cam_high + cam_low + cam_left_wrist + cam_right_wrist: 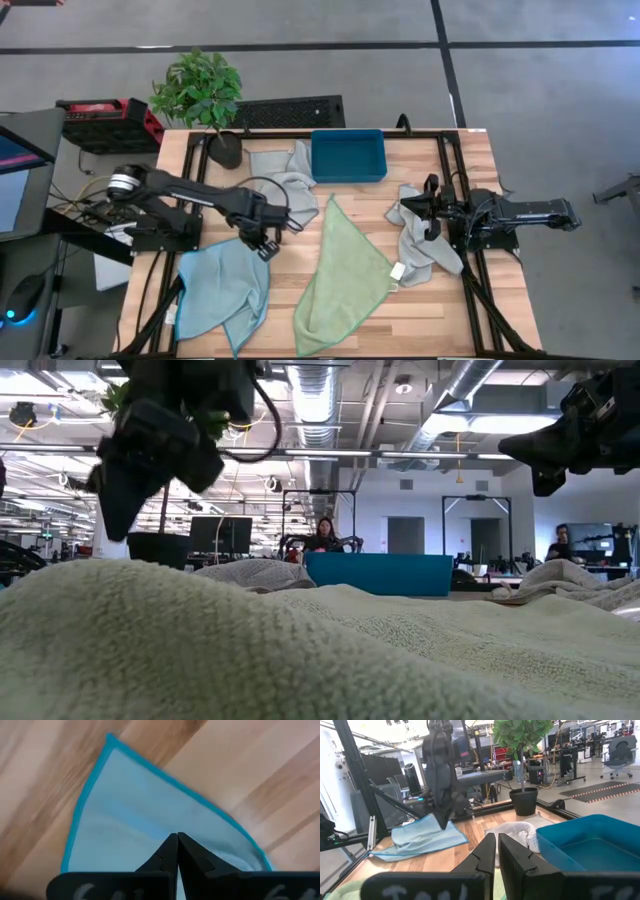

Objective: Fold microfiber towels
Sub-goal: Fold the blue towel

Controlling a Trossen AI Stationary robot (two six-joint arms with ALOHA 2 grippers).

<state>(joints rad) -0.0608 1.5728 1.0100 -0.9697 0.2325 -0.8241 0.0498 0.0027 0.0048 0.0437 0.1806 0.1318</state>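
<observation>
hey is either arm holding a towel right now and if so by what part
Yes, the left. The left end effector is shut on the light blue towel, gripping it near a corner; the right end effector holds nothing.

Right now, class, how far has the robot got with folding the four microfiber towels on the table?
Done: nothing looks neatly folded. The light blue towel lies loosely doubled; the green towel is spread out; one grey towel is crumpled beside the teal bin, the other grey towel is rumpled on the right.
In hand: the light blue towel. The left gripper is shut on the blue towel near a corner; the right gripper holds nothing.
Left: all four folds.
</observation>
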